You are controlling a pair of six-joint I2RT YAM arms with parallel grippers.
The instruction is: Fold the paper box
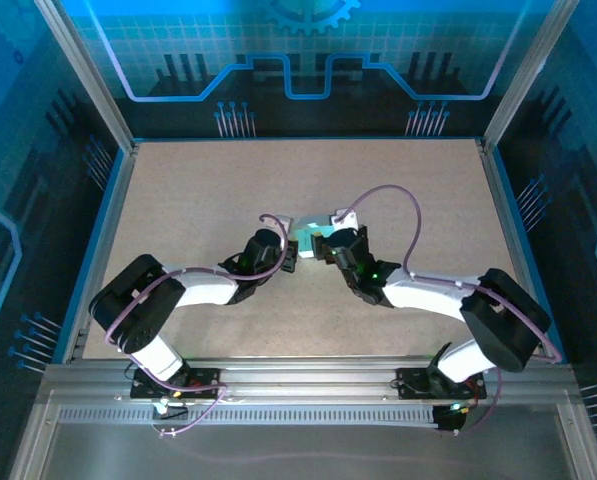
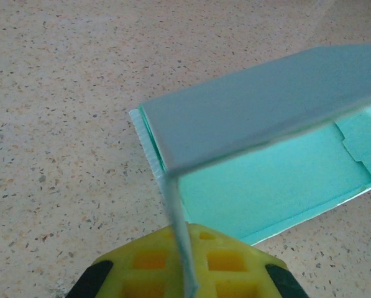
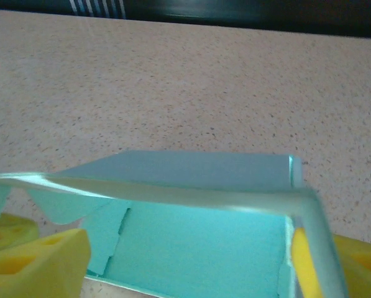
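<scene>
The paper box (image 1: 308, 238) is pale mint card, half folded, in the middle of the table between both arms. My left gripper (image 1: 291, 255) meets it from the left. In the left wrist view its yellow fingers (image 2: 235, 261) are shut on a thin upright flap of the paper box (image 2: 266, 174), whose long panel stands raised over the base. My right gripper (image 1: 325, 247) comes in from the right. Its yellow fingers (image 3: 39, 254) stand wide apart, open, on either side of the paper box (image 3: 197, 248), and a raised wall edge runs across in front of them.
The speckled tan table (image 1: 198, 190) stretches out on all sides of the box. Blue side rims and slanting metal frame posts (image 1: 83, 75) bound it. An aluminium rail (image 1: 298, 375) with both arm bases runs along the near edge.
</scene>
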